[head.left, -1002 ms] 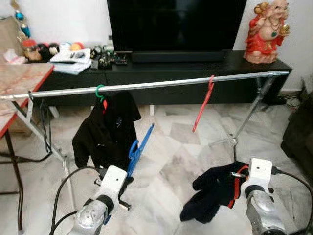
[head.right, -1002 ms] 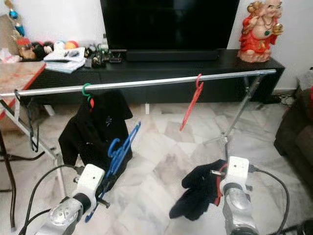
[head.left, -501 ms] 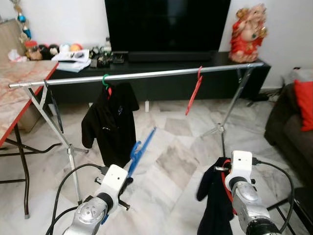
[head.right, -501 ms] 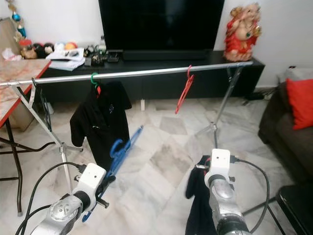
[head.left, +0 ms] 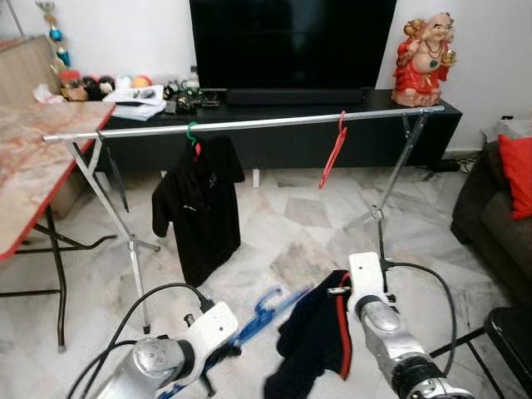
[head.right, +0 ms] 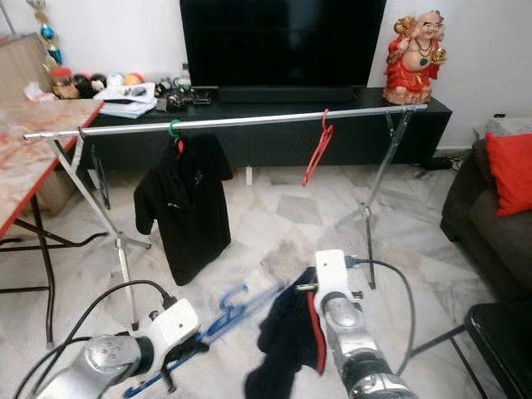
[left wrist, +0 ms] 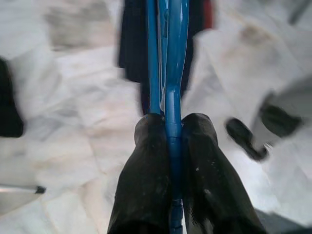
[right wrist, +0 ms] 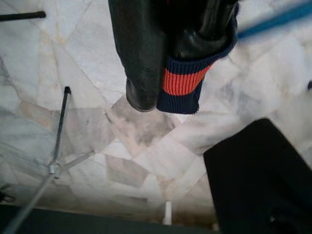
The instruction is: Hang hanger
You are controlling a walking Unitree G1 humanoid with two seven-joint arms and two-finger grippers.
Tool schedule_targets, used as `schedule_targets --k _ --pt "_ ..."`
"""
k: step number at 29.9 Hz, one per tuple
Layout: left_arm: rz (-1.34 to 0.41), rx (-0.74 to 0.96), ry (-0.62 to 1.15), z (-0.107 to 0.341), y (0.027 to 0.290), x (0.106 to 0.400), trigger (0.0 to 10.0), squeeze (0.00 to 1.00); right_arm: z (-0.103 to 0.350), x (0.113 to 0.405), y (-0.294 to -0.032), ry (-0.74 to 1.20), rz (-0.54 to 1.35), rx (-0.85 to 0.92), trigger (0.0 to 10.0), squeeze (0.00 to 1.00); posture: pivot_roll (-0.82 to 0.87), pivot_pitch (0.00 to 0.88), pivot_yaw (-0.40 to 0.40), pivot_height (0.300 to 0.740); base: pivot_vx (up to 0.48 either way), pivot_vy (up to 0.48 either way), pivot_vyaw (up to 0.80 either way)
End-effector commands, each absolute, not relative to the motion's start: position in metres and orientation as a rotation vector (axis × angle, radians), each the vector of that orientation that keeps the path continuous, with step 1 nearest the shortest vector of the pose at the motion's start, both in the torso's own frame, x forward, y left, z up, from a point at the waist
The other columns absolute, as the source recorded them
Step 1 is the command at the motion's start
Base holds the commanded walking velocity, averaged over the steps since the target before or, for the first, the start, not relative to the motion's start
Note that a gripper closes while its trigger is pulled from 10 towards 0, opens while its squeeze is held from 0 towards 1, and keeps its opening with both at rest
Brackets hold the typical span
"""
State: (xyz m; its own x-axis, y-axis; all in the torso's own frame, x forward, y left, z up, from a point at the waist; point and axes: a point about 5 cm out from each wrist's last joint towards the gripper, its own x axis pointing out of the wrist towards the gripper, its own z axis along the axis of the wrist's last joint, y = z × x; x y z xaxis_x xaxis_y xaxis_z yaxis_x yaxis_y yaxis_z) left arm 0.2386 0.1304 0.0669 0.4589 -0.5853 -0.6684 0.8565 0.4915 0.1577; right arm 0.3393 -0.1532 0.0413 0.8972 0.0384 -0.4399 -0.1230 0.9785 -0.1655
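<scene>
I'm looking across a pale marble floor (head.left: pixel 283 241) veined in grey and brown. The clothes rail (head.left: pixel 249 124) is standing on it, its crossed metal legs (head.left: pixel 116 241) planted at my left and another pair (head.left: pixel 386 199) at my right. A black shirt (head.left: pixel 198 204) on a green hanger (head.left: pixel 193 133) and a bare red hanger (head.left: pixel 334 154) are hanging from that rail. A red-edged table (head.left: pixel 33 166) is resting on dark legs at my left, a black TV cabinet (head.left: pixel 283 137) is sitting along the far wall, and a dark sofa (head.left: pixel 499 216) is standing at my right.
</scene>
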Motion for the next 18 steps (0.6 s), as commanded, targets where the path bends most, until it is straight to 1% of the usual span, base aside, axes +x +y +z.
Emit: schedule_targets --k 1,4,6,9,13,18 --pt "-1.028 0.558 0.582 0.073 0.121 0.236 10.0 0.0 0.053 0.348 -0.146 0.414 0.098 -0.206 10.0 0.0 0.16 0.0 -0.012 0.74 0.0 0.0 0.0" --pt "-1.132 0.574 0.609 0.075 0.115 0.229 10.0 0.0 0.053 0.349 -0.141 0.416 0.11 -0.221 10.0 0.0 0.16 0.0 -0.012 0.74 0.0 0.0 0.0" --pt "-1.149 0.579 0.61 0.075 0.114 0.228 10.0 0.0 0.053 0.349 -0.141 0.416 0.111 -0.222 10.0 0.0 0.16 0.0 -0.014 0.74 0.0 0.0 0.0" --pt "-1.253 0.542 0.607 0.081 0.102 0.222 10.0 0.0 0.052 0.349 -0.138 0.42 0.114 -0.228 10.0 0.0 0.16 0.0 -0.016 0.74 0.0 0.0 0.0" --pt "-1.304 0.566 0.604 0.082 0.094 0.219 10.0 0.0 0.052 0.349 -0.137 0.423 0.113 -0.231 10.0 0.0 0.16 0.0 -0.02 0.74 0.0 0.0 0.0" --pt "-1.356 0.54 0.575 0.086 0.08 0.217 10.0 0.0 0.052 0.349 -0.137 0.425 0.108 -0.233 10.0 0.0 0.15 0.0 -0.017 0.74 0.0 0.0 0.0"
